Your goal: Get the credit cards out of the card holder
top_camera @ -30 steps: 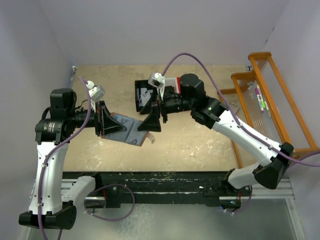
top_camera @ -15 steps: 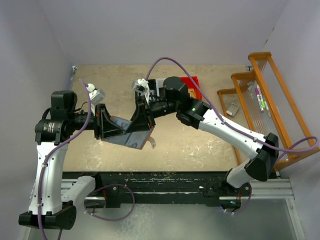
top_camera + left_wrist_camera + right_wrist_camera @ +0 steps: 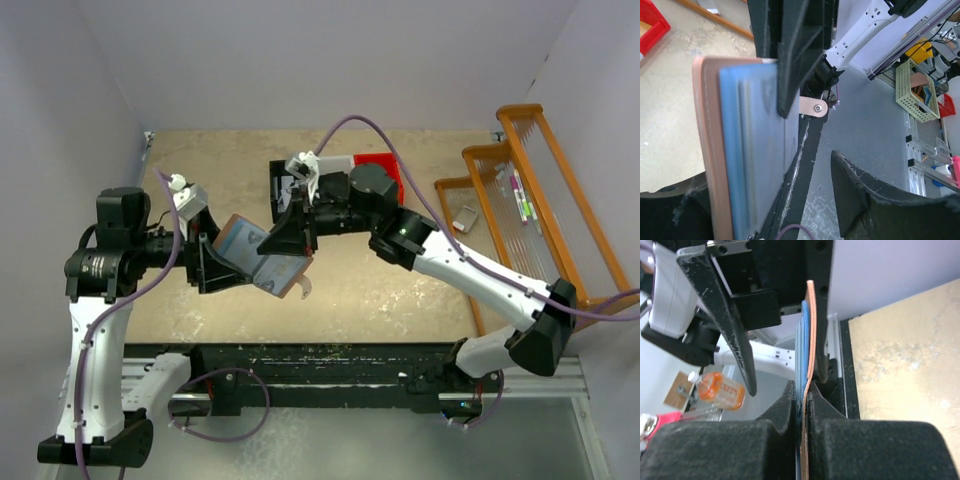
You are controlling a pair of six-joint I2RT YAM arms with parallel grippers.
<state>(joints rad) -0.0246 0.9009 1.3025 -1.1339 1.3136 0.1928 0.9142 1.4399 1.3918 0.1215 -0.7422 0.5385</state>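
One card holder (image 3: 245, 240), open with its blue-grey slots showing, hangs above the counter (image 3: 400, 270) between the arms, clamped at one edge by the right fingers (image 3: 765, 440) while the left fingers (image 3: 890, 205) stand wide either side of it, seemingly a regrip, after which the left must pinch a card's edge.

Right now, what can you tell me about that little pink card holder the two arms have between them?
The card holder is a small folding wallet, salmon-pink outside and blue-grey inside. It looks like leather, with a stitched rim, card slots and a snap tab sticking out from one edge. It is held open and tilted in the air above the table. The right claw is shut on one edge of it, and the left claw stands open around the other side.
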